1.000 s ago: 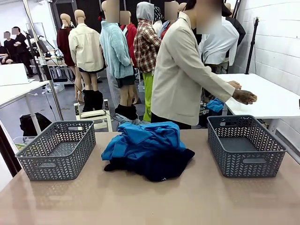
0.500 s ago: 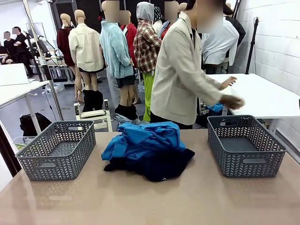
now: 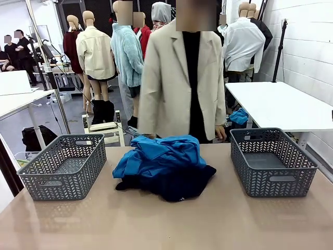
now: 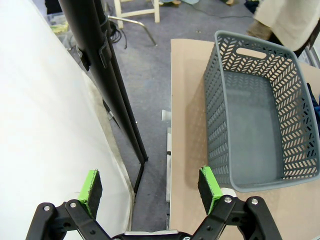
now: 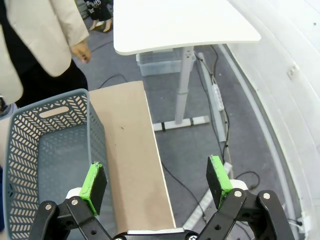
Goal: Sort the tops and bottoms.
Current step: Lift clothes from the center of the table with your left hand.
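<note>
A tan table [image 3: 156,224] bears a central heap: crumpled bright-blue tops [image 3: 161,153] over dark navy bottoms [image 3: 177,185]. A grey left basket [image 3: 62,166] stands at its 9 o'clock, a right basket [image 3: 273,161] at 3, and a person [image 3: 179,78] at 12. The left gripper [image 4: 150,184] and right gripper [image 5: 156,177] gape wide, holding nothing.

Right claw [image 5: 156,180] agape near basket [image 5: 26,150]

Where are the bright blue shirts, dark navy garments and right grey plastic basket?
bright blue shirts [image 3: 161,153]: front view, top of the pile.
dark navy garments [image 3: 179,186]: front view, pile's lower front.
right grey plastic basket [image 3: 255,182]: front view, near wall.
</note>
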Robot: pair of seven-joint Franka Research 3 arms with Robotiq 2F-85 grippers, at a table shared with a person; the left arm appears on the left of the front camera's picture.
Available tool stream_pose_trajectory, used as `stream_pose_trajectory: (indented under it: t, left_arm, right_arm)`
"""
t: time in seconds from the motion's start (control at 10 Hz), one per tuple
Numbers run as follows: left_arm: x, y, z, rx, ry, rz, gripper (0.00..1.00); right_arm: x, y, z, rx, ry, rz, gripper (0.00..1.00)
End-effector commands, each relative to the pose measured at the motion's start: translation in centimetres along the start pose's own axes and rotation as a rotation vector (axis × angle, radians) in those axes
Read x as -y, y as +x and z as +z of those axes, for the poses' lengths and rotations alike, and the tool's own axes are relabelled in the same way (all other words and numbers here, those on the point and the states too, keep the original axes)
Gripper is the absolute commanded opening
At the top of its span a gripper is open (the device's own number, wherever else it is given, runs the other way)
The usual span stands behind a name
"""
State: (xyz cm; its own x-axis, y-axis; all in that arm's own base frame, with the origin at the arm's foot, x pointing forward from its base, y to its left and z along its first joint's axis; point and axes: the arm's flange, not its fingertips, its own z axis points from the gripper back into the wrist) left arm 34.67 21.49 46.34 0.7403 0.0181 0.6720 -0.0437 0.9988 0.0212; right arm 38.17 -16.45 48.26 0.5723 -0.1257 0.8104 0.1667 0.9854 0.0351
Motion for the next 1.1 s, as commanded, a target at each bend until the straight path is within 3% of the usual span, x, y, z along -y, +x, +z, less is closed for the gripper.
stream_pose_trajectory:
  t: [0.0,0.5,0.6,1.0]
  left_arm:
    - [0.0,-0.1,0.0,-0.002,-0.002,0.018,1.0]
    - [0.0,0.0,0.0,0.0,0.0,0.0,1.0]
    - [1.4,1.7,1.6,0.052,-0.005,-0.016,1.0]
    - [12.9,8.6,8.1,0.314,-0.112,-0.413,1.0]
  right_arm:
    - [0.0,0.0,0.1,-0.008,0.003,-0.009,1.0]
    - [0.0,0.0,0.1,-0.008,0.003,-0.009,1.0]
    - [0.0,0.0,0.1,-0.008,0.003,-0.009,1.0]
    - [0.0,0.0,0.1,-0.008,0.003,-0.009,1.0]
